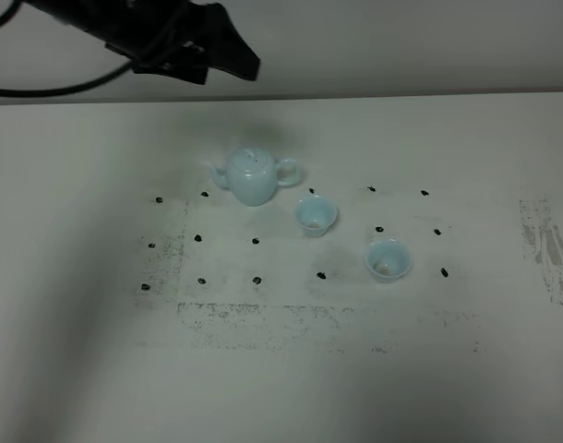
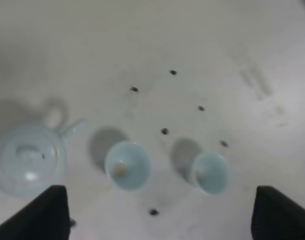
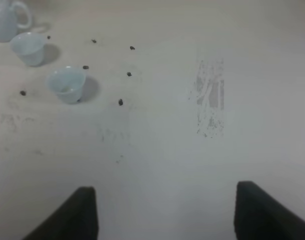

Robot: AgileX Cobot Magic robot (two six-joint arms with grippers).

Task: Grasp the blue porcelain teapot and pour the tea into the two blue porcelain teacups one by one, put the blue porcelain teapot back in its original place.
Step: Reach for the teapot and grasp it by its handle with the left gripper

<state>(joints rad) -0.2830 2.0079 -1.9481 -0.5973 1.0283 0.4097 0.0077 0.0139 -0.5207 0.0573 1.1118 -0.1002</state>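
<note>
On the pale table (image 1: 401,369) the blue porcelain teapot (image 1: 254,177) stands upper centre in the high view, untouched, with one teacup (image 1: 315,214) just beside its handle and the other teacup (image 1: 388,259) toward lower right. My left gripper (image 2: 162,225) and right gripper (image 3: 167,215) hang with fingers spread wide, empty. I judge reaching for the handle could knock that near cup, and the lid might slide off in pouring. No writing readable
</note>
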